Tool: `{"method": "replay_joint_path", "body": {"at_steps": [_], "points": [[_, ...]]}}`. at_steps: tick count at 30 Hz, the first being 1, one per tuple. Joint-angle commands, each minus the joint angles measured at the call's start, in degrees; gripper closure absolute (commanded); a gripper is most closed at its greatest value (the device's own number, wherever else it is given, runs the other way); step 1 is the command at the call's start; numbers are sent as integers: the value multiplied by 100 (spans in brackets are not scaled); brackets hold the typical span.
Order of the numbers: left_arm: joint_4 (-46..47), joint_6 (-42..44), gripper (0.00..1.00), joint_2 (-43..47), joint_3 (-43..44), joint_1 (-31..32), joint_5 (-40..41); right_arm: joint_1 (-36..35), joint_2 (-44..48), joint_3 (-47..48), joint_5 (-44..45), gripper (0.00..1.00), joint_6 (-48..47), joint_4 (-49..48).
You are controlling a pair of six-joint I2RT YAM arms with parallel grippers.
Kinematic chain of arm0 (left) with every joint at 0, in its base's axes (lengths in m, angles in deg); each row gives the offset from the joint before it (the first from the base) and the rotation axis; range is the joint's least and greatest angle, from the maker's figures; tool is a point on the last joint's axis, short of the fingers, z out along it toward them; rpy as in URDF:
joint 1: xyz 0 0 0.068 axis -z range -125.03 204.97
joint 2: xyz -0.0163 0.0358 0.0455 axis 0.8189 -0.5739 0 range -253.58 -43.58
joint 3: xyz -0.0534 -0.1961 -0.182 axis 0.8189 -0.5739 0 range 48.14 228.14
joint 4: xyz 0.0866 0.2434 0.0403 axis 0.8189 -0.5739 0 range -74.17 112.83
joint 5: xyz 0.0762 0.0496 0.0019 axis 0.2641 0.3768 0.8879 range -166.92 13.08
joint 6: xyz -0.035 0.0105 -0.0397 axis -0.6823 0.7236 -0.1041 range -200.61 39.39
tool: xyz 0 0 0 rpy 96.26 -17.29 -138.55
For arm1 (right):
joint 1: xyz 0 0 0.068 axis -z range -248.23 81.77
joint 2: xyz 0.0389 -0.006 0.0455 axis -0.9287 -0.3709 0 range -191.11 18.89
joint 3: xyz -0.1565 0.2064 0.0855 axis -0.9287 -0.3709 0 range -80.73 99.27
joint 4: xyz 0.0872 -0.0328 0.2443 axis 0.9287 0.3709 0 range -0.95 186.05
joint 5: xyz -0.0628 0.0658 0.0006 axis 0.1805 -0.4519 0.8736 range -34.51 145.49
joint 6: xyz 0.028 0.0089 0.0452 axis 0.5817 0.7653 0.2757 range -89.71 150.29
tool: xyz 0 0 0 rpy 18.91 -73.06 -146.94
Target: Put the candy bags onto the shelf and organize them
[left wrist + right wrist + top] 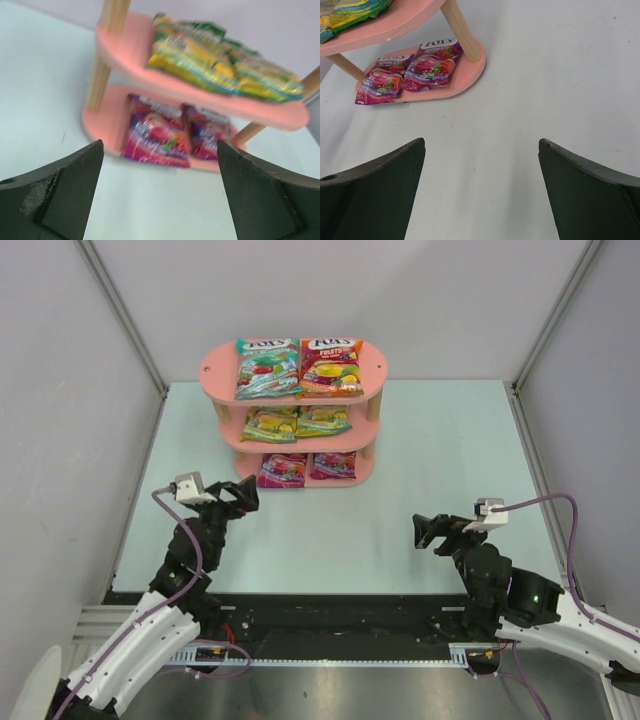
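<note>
Shelf (215, 365) stands at the far middle of the desk (420, 460), with all six bags on it, two per tier, side by side.

- Top tier: teal bag (266, 368) left, red-orange bag (330, 366) right, touching along their inner edges.
- Middle tier: two yellow-green bags, left (270, 424) and right (322, 421), lying flat and close together.
- Bottom tier: two purple bags, left (282, 469) and right (333, 465). The left one's near edge reaches the board's rim and looks to jut slightly past it.

Left jaws: spread wide, nothing between them, over the desk just near-left of the shelf and facing its lower tiers.

Right jaws: spread wide, holding nothing, over the near right of the desk, well apart from the shelf and pointing left towards it.
</note>
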Motion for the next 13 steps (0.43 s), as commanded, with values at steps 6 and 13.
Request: {"method": "replay_joint_path", "body": {"at_steps": [6,13], "points": [[-1340,-692,0,850,-663,28,637,-21,-68,-7,146,0,-29,-64],[-1481,-648,0,1079,-734,20,935,-30,-95,-7,146,0,-47,-64]]}}
